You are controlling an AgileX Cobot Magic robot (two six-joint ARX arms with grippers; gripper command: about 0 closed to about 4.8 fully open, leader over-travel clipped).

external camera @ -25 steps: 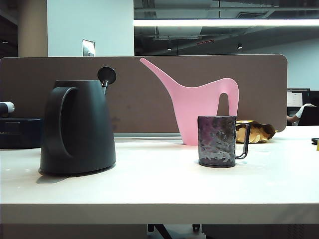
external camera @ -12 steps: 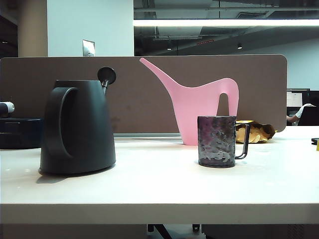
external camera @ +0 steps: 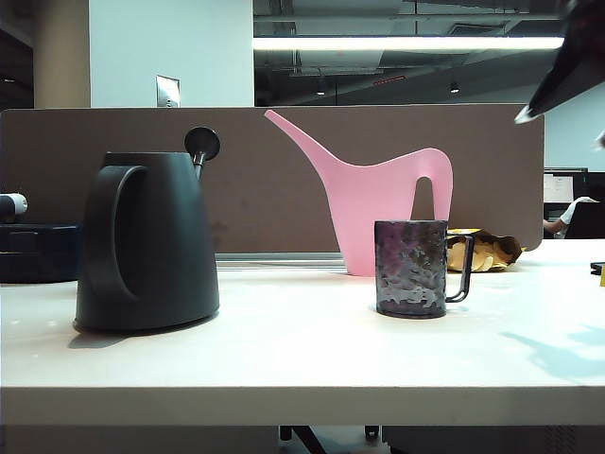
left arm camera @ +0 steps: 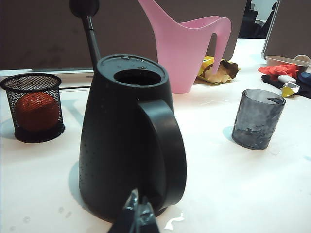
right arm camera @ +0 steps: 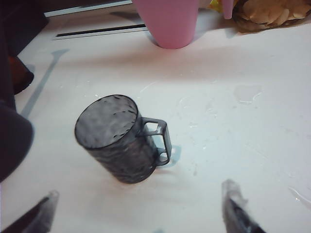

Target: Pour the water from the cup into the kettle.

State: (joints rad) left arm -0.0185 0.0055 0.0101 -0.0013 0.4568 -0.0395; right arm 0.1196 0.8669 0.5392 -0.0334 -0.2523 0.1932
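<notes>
The black kettle (external camera: 151, 246) stands on the left of the table, its loop handle facing the front left. The small dimpled grey cup (external camera: 411, 270) stands upright to the right of it, with its handle pointing right. My left gripper (left arm camera: 138, 213) is shut and empty, low in front of the kettle (left arm camera: 121, 145), by its handle. My right gripper (right arm camera: 140, 191) is open wide above the table, with the cup (right arm camera: 116, 141) just ahead of its spread fingers and apart from them. In the exterior view only the blurred dark right arm (external camera: 567, 57) shows, high at the top right.
A pink watering can (external camera: 378, 208) stands behind the cup against the brown partition (external camera: 265, 189). A crumpled yellow wrapper (external camera: 487, 251) lies at the back right. A black mesh holder (left arm camera: 34, 107) with a red ball stands beyond the kettle. Small water puddles (right arm camera: 248, 92) lie on the table.
The right arm has come into the exterior view at the top right, and its shadow now falls on the table's right side. Kettle and cup have not moved.
</notes>
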